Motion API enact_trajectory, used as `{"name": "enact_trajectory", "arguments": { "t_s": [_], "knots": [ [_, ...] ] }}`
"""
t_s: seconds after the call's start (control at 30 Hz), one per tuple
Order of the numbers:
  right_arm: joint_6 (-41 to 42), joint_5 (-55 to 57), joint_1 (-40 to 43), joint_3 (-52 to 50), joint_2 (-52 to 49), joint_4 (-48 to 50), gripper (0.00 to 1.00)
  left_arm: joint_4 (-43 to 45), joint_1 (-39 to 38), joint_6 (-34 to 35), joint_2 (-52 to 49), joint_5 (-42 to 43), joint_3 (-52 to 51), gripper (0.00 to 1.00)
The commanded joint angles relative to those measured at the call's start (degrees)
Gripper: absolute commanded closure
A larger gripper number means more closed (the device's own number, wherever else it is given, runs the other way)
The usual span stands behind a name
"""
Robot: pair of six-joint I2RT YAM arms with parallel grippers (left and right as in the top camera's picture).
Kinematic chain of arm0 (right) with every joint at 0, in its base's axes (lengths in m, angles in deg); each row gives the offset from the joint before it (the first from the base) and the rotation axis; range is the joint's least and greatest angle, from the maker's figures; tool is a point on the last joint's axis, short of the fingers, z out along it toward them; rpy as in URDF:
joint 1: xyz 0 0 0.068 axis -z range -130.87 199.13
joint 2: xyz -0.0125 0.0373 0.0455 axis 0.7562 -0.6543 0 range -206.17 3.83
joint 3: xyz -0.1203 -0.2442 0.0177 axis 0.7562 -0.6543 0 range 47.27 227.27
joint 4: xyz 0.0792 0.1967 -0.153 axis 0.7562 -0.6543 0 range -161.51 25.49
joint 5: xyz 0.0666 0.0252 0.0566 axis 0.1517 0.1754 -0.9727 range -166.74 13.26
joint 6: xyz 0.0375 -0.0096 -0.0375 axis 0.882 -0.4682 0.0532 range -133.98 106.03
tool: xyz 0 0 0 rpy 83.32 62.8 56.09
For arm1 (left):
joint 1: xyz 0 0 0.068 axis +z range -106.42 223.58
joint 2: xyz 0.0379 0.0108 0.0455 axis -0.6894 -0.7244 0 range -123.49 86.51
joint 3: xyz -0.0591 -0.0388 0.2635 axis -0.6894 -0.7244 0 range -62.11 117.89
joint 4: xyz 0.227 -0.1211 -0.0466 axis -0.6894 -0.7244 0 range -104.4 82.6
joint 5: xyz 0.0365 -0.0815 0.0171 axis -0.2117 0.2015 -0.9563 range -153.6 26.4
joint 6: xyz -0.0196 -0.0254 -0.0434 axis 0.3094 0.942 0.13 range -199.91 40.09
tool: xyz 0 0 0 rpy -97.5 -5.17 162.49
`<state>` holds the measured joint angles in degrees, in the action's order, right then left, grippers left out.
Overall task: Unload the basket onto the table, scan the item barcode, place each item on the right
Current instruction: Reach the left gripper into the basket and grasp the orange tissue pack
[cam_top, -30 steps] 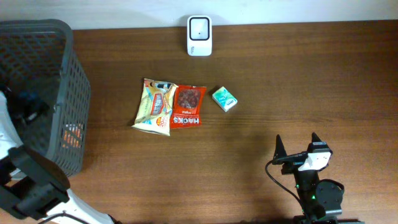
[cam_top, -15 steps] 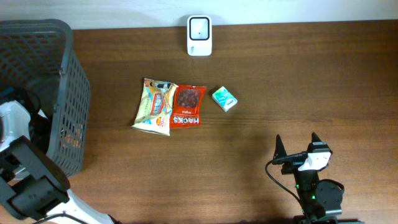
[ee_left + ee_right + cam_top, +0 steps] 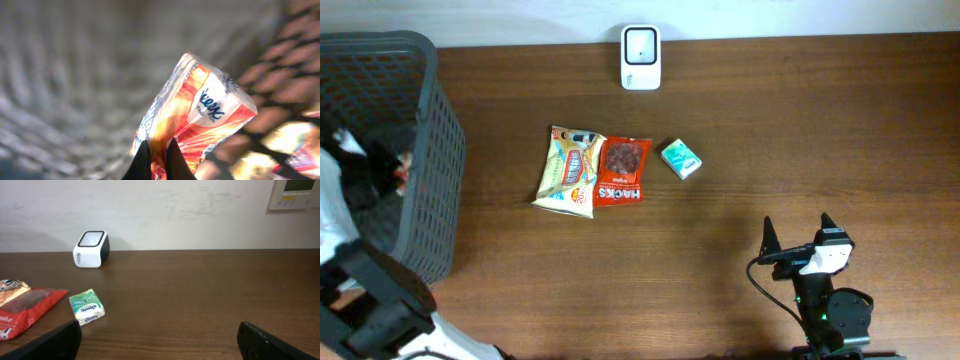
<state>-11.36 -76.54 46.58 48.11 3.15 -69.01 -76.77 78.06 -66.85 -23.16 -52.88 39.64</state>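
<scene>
basket mesh (image 3: 70, 75) blurred, red packet (image 3: 25, 307) cut off

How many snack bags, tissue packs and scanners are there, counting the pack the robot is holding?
Snack bags: 2 (yellow bag, red bag)
Tissue packs: 2 (green pack, orange pack in the left gripper)
Scanners: 1 (white scanner)
Total: 5

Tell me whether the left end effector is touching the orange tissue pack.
Touching. The left wrist view shows the left end effector shut on the lower edge of the orange tissue pack, wrapper pinched between its fingers.
</scene>
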Motion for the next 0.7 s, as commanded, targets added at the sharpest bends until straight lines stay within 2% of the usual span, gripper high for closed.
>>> {"name": "enact_trajectory", "arguments": {
  "t_s": [0.0,0.17,0.23,0.3,0.47,0.57,0.67],
  "knots": [
    [0.0,0.48,0.33,-0.52,0.33,-0.15,0.01,-2.78,0.22,0.09,10.38,10.23,11.58,1.0],
    [0.0,0.5,0.33,-0.52,0.33,-0.15,0.01,-3.69,0.22,0.13,21.55,28.89,13.57,1.0],
    [0.0,0.5,0.33,-0.52,0.33,-0.15,0.02,-5.79,0.2,0.11,22.71,44.24,13.57,1.0],
    [0.0,0.5,0.33,-0.52,0.33,-0.15,0.01,-8.22,-0.55,0.09,22.47,55.56,13.44,1.0],
    [0.0,0.5,0.33,-0.52,0.33,-0.15,0.02,-14.8,-7.67,0.09,22.43,56.37,13.42,1.0],
    [0.0,0.48,0.33,-0.52,0.33,-0.15,0.02,-10.12,-15.91,0.09,22.4,54.82,13.42,1.0],
    [0.0,0.48,0.33,-0.52,0.33,-0.15,0.02,-5.53,-24.65,0.55,22.4,46.51,13.42,1.0]
  ]
}}
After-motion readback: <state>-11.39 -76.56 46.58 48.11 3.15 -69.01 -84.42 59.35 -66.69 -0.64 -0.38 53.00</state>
